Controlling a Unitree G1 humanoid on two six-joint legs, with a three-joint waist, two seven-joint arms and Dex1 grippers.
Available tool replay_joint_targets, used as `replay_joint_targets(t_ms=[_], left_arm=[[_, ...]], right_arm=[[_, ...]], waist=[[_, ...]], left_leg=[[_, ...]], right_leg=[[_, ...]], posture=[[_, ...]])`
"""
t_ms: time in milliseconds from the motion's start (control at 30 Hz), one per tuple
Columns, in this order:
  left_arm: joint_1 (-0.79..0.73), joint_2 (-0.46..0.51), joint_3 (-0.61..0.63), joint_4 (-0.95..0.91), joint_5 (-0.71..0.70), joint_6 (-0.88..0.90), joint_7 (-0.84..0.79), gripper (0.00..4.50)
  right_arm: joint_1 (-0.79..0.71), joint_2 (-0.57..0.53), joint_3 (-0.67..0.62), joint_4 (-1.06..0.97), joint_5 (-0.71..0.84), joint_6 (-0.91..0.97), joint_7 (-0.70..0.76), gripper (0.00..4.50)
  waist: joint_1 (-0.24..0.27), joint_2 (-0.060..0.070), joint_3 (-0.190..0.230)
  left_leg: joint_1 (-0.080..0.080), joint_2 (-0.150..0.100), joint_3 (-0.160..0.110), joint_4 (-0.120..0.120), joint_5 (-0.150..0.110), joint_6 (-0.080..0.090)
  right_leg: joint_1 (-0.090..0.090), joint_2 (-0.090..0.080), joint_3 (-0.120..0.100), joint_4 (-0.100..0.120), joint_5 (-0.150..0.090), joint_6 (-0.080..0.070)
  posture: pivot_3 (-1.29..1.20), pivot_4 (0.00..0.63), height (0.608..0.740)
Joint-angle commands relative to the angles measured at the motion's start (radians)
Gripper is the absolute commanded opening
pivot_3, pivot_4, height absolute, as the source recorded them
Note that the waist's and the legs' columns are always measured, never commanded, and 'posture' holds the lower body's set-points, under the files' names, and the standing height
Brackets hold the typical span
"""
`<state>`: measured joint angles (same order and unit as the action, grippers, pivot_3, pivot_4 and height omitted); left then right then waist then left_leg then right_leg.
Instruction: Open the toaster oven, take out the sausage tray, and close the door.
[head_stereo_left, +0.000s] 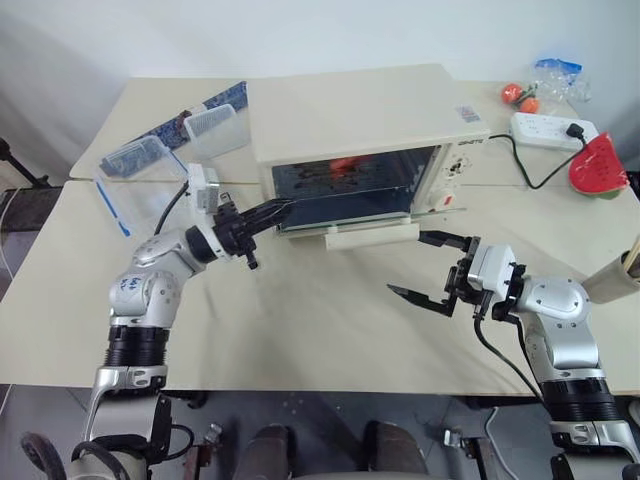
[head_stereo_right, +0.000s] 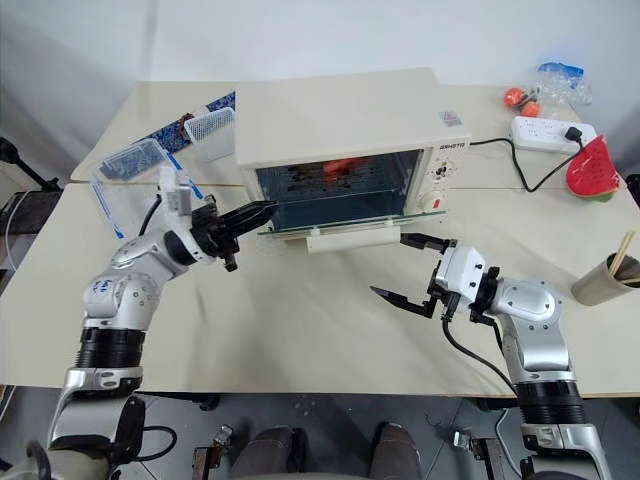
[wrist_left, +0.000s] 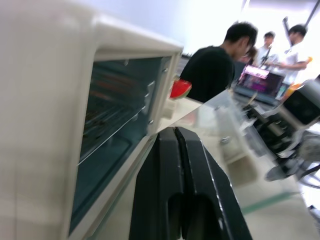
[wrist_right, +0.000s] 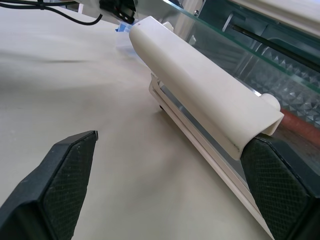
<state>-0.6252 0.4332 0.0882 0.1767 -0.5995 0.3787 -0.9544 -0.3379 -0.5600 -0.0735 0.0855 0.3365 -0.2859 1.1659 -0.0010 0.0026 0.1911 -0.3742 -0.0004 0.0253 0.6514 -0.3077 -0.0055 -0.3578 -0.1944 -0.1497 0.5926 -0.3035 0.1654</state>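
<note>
Partly open, door (head_stereo_left: 345, 222) between grippers

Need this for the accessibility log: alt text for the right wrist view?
The oven door hangs open, its long cream handle running diagonally just above the table. The open right gripper sits at the handle's near end, one finger beside it.

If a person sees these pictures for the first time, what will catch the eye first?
Probably the cream-white toaster oven at the table's middle, its glass door partly open with something red-orange inside. Then the two grippers at that door: the left gripper, shut, at its left end, and the right gripper, wide open, near the bar handle. A watermelon slice lies far right.
</note>
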Motion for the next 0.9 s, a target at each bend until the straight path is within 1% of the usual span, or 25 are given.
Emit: replay_joint_targets(t_ms=[33,133,233,300,367,433,533,600,667,767,900], left_arm=[[-0.021,-0.004,-0.026,0.007,0.037,-0.032,-0.032,0.02],[-0.018,0.004,-0.050,0.021,0.067,-0.050,-0.061,0.02],[-0.006,0.007,-0.077,0.025,0.098,-0.078,-0.098,0.02],[0.010,0.013,-0.103,0.016,0.125,-0.101,-0.125,0.02],[0.026,0.015,-0.126,0.019,0.154,-0.123,-0.143,0.02],[0.036,0.013,-0.136,0.029,0.170,-0.138,-0.151,0.02],[0.040,0.002,-0.144,0.060,0.196,-0.168,-0.156,0.02],[0.038,-0.006,-0.147,0.080,0.204,-0.171,-0.152,0.02],[0.038,-0.006,-0.159,0.096,0.222,-0.172,-0.154,0.02],[0.042,0.008,-0.207,0.146,0.315,-0.253,-0.156,0.02],[0.055,0.013,-0.216,0.170,0.350,-0.333,-0.168,0.02]], right_arm=[[0.002,-0.017,-0.005,-0.015,0.003,-0.012,-0.010,4.50],[0.032,-0.031,-0.024,-0.037,0.006,-0.004,-0.027,4.50],[0.131,-0.053,-0.080,-0.106,0.023,0.021,-0.078,4.50],[0.228,-0.060,-0.125,-0.167,0.033,0.040,-0.117,4.50],[0.362,-0.059,-0.176,-0.246,0.038,0.054,-0.155,4.50],[0.457,-0.055,-0.205,-0.311,0.041,0.072,-0.187,4.50],[0.572,-0.043,-0.224,-0.399,0.053,0.101,-0.230,4.50],[0.624,-0.032,-0.219,-0.445,0.053,0.113,-0.254,4.50],[0.663,-0.020,-0.201,-0.490,0.055,0.125,-0.272,4.50],[0.705,0.001,-0.165,-0.548,0.039,0.138,-0.300,4.50],[0.652,-0.006,-0.169,-0.538,-0.025,0.099,-0.344,4.50]], waist=[[0.000,0.000,0.000],[0.000,0.000,0.000],[0.011,0.000,0.000],[0.018,0.000,0.000],[0.028,0.000,0.000],[0.030,0.000,0.000],[0.027,0.000,0.000],[0.024,0.000,0.000],[0.025,-0.001,0.000],[0.027,-0.001,0.000],[0.025,-0.002,0.000]], left_leg=[[0.000,0.000,0.000,0.000,0.000,0.000],[0.000,0.000,0.000,0.000,0.000,0.000],[0.000,0.000,0.000,0.000,0.000,0.000],[-0.001,0.000,0.000,-0.001,0.000,0.000],[-0.001,0.000,0.000,-0.001,0.000,0.000],[-0.001,0.000,0.000,-0.001,0.000,0.000],[-0.001,0.000,0.001,0.001,0.000,0.001],[0.000,0.000,0.003,0.003,0.000,0.001],[0.001,0.000,0.005,0.003,0.000,0.001],[0.004,0.000,0.007,0.003,0.000,0.002],[0.004,0.000,0.010,0.004,-0.001,0.003]], right_leg=[[0.000,0.000,0.000,0.000,0.000,0.000],[0.000,0.000,0.000,0.000,0.000,0.000],[0.000,0.000,0.000,0.000,0.000,0.000],[0.000,0.000,0.000,-0.001,0.000,0.000],[0.000,0.000,0.000,-0.001,0.000,0.000],[0.000,0.000,0.000,-0.001,0.000,0.000],[0.001,0.000,0.000,-0.001,0.000,0.000],[0.001,0.000,0.003,-0.001,0.000,0.000],[0.001,0.000,0.005,0.000,0.000,0.000],[0.001,0.000,0.008,0.000,0.000,0.000],[0.000,0.000,0.011,0.000,0.000,0.000]], posture=[[0.00,0.150,0.740],[0.00,0.150,0.740],[0.00,0.150,0.740],[0.00,0.150,0.740],[0.00,0.150,0.740],[0.00,0.150,0.740],[0.00,0.150,0.740],[0.00,0.150,0.740],[0.00,0.150,0.740],[0.00,0.150,0.740],[0.00,0.150,0.740]])
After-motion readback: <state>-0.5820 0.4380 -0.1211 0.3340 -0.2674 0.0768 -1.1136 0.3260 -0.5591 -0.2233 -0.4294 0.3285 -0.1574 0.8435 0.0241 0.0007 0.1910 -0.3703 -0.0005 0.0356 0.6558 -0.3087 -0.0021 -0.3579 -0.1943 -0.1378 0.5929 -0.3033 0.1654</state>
